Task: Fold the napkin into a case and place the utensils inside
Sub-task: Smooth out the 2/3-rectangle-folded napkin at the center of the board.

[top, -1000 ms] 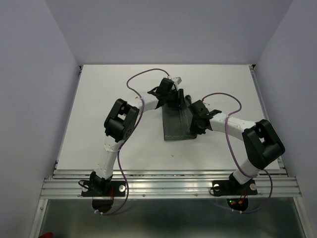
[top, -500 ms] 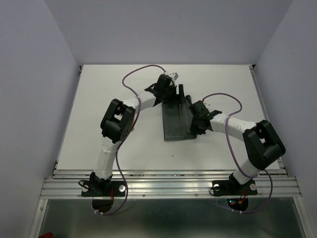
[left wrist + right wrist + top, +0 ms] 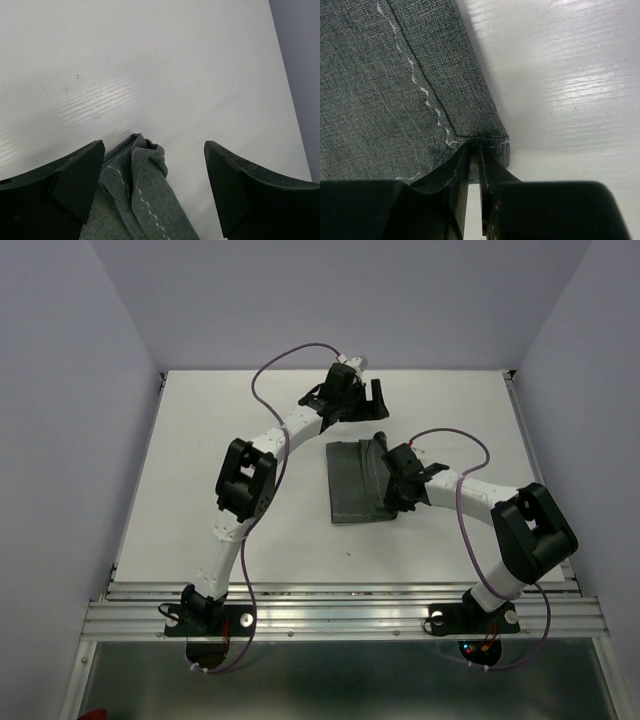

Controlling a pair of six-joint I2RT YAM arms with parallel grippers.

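Note:
The dark grey napkin lies folded into a flat, narrow shape in the middle of the white table. Its pale stitched hem shows in the right wrist view. My right gripper is shut on the napkin's near right corner. My left gripper hangs open just beyond the napkin's rumpled far end, with nothing between its fingers. I cannot tell whether the fold forms a case. The utensils are out of view.
Pale walls close off the table at the left, right and back. A metal rail runs along the near edge by the arm bases. Purple cables loop over both arms.
My left gripper has opened, let go of the napkin's far end and drawn back toward the far side. That end now lies down on the table. The right gripper has stayed put.

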